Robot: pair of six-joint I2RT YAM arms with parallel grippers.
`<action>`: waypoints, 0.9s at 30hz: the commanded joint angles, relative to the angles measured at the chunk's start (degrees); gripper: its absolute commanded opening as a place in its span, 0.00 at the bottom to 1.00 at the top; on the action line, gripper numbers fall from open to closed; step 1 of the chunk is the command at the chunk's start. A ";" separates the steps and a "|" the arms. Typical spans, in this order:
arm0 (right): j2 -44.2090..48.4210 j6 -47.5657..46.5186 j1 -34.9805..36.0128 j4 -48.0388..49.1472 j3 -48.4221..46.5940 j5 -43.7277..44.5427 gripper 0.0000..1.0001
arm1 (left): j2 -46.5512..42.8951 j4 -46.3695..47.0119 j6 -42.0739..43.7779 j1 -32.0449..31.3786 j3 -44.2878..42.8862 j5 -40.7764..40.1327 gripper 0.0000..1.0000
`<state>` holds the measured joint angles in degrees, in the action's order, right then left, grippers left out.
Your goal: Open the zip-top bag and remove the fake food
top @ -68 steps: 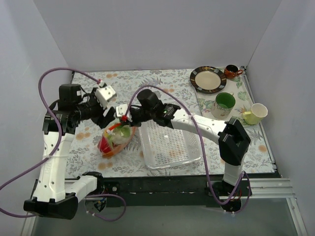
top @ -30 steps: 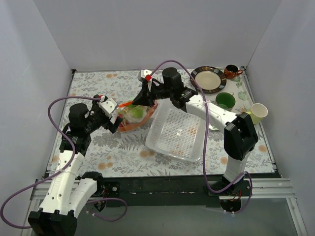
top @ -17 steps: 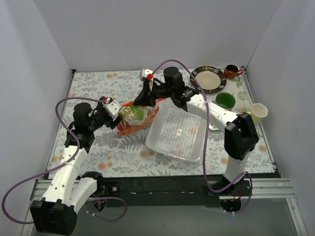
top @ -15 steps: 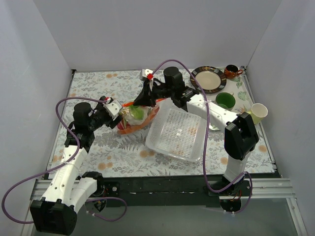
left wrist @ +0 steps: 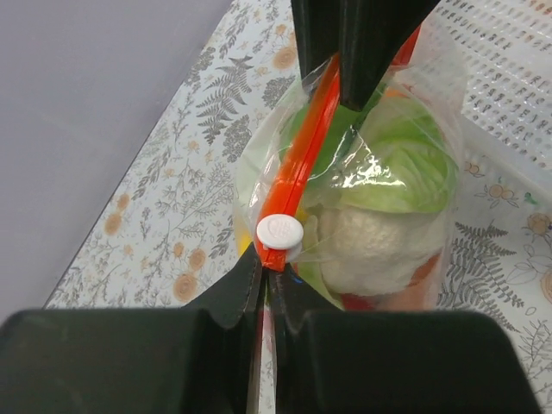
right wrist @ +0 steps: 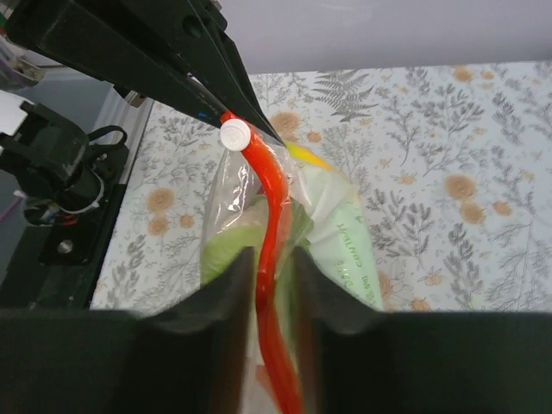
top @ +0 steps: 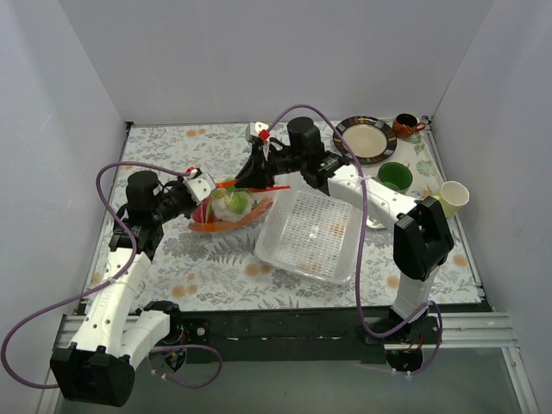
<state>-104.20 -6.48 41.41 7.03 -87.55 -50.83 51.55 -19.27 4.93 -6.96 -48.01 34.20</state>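
Observation:
The zip-top bag (top: 228,209) hangs just above the table's middle, stretched between both grippers. My left gripper (top: 201,191) is shut on the end of its orange-red zip strip (left wrist: 306,155), right behind the white slider (left wrist: 279,231). My right gripper (top: 257,175) stands open, its fingers (right wrist: 226,289) either side of the strip (right wrist: 274,224) with a gap showing. Inside the clear plastic the fake food shows: a pale cabbage (left wrist: 379,237), a green leafy piece (left wrist: 405,164) and something red (left wrist: 371,302).
A white perforated tray (top: 310,231) lies tilted right of the bag. At the back right stand a brown-rimmed plate (top: 365,138), a small brown cup (top: 405,126), a green cup (top: 395,178) and a pale yellow cup (top: 449,198).
My left gripper reached in from the left and shut on the strip's end by the slider. My right gripper's jaws have parted around the strip. The bag shifted slightly right.

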 commanded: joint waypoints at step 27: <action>5.68 -19.45 10.18 -0.34 -2.62 10.40 0.59 | 2.42 -36.62 10.89 -0.25 -25.29 11.68 0.00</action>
<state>-97.06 -25.85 51.90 7.25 -85.25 -40.23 55.77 -50.50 12.25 -6.98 -71.42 42.72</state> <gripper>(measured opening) 0.654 0.018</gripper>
